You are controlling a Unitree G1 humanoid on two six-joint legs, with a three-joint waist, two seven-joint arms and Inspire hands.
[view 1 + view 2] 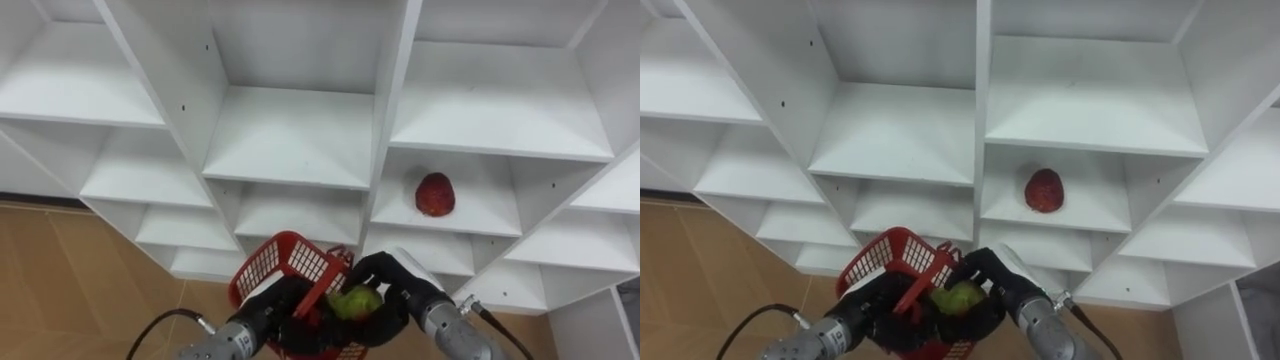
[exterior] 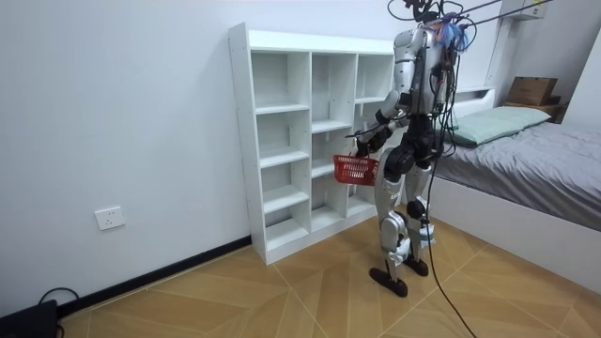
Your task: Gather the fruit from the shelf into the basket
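Presently we list what stands before us.

- **Item one:** a white closet (image 1: 290, 135) of open compartments set against the wall, with the robot upright on the wooden floor (image 2: 282, 291) just before it.
- **Item two:** a red fruit (image 1: 435, 194), lying on a shelf in a compartment up and to the right of the hands, well apart from both.
- **Item three:** a red basket (image 1: 285, 258) of plastic lattice, held low before the robot's body. We see the left hand (image 1: 283, 305) with its fingers curled round the basket's handle.
- **Item four:** a green fruit (image 1: 355, 302), directly above the basket's opening. It is clasped in the right hand (image 1: 392, 282), whose fingers and thumb wrap round it. Whether the basket holds anything further we cannot tell.
- **Item five:** a bed (image 2: 535, 155) at the room view's right, beside the robot, and a wall socket (image 2: 110, 218) low on the wall at the room view's left.
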